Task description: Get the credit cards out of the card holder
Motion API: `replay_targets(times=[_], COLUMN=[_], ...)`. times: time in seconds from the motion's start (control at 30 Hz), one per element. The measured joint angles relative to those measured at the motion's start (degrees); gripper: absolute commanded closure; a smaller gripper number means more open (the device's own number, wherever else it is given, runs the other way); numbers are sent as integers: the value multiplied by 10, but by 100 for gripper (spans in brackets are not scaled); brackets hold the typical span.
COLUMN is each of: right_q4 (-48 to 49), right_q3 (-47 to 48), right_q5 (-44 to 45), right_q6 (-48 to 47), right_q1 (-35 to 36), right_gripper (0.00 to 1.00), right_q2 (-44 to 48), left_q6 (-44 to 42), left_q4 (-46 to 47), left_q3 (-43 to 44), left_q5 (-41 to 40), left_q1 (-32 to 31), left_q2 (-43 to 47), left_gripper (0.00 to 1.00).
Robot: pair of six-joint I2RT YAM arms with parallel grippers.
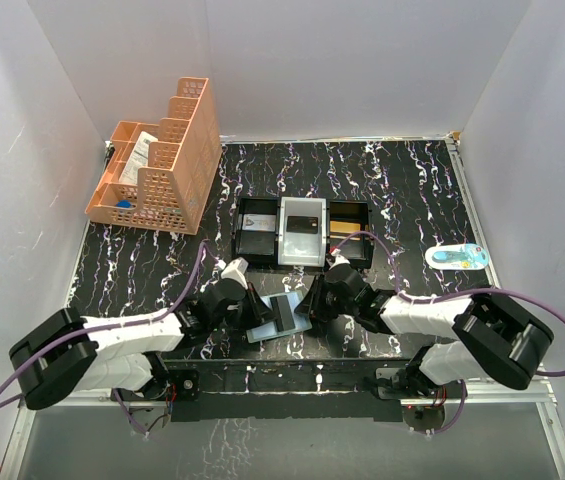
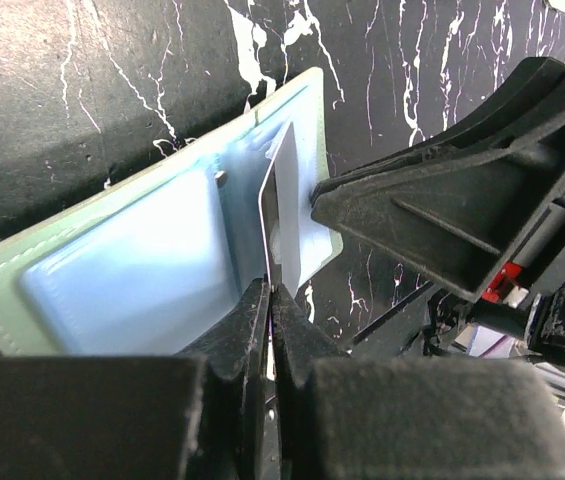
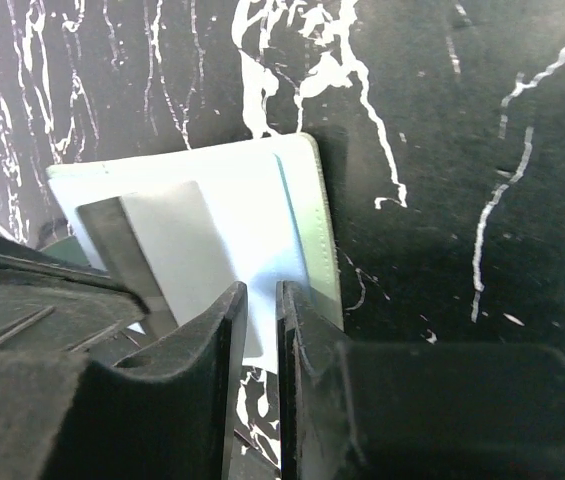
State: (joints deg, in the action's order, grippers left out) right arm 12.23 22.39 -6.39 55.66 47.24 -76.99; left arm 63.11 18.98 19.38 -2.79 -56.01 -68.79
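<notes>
Pinching one thin, rigid card (image 2: pixel 284 212), left fingers (image 2: pixel 246 335) overlie glossy card holder (image 2: pixel 132 270).

No text, number, brand or sign can be read in any view. In the top view, at the upper left of the frame, faint dark print is seen on a white slip (image 1: pixel 140 155) standing in the orange lattice organiser (image 1: pixel 184 150), but it is too small to be made out. At the right, a blue mark is seen on a white oval object (image 1: pixel 457 257); no letters can be told. On the card (image 2: pixel 284 230) and the card holder (image 2: pixel 112 270) nothing legible is shown.
</notes>
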Motion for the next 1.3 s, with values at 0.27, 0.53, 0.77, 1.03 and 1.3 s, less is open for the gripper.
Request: replay_targets(times=[0.27, 0.53, 0.77, 1.03, 1.3], right_q4=[-52, -68, -68, -67, -95], right_q3=[-19, -17, 45, 53, 87], right_q5=[35, 24, -7, -24, -23], right_q6=[0, -5, -19, -23, -46], right_q1=[0, 0, 0, 0, 0], right_gripper=[81, 74, 67, 62, 59], right_q2=[56, 102, 45, -9, -26], left_q6=[-38, -57, -60, -65, -63], left_q4=[-11, -28, -57, -94, -106], left_q3=[-13, 6, 46, 79, 77], left_q5=[0, 2, 2, 2, 2], left_q1=[0, 0, 0, 0, 1], left_q2=[28, -14, -47, -70, -70], left_gripper=[100, 100, 98, 79, 71])
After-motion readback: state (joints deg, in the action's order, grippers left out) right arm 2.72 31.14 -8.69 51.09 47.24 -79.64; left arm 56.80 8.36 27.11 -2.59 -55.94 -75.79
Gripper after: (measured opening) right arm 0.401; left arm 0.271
